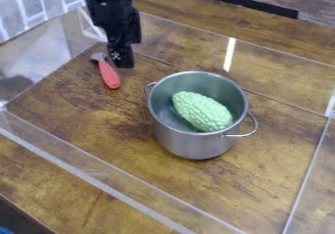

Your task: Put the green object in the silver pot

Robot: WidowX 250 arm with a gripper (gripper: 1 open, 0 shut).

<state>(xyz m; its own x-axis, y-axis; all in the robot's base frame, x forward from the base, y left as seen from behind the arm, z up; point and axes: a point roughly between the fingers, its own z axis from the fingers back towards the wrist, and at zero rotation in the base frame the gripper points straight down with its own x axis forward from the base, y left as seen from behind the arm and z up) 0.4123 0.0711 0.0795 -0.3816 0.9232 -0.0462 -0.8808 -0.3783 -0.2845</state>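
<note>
The green vegetable [203,111] already lies inside the silver pot [197,140], which stands near the middle of the wooden table [78,140], a little toward the right edge. It rests against the pot's inner wall with its long axis running from upper left to lower right in the camera's view, one tapered end up near the rim, and it fills only part of the opening. Judged from how things lie, the placing itself looks done.

The gripper [119,56] hangs over the far left part of the table, pointing steeply down, with its jaws closed or nearly closed and nothing between them. Its tips hover just beside the far end of a small red-handled tool lying on the table left of the pot; whether they touch it cannot be told.

From the gripper, the pot and the vegetable lie toward the right and nearer the camera, clearly apart from it. A clear plastic wall [229,54] rings the work area. Only one arm is present, so it alone could reach the pot, though no further move on the vegetable seems needed
</note>
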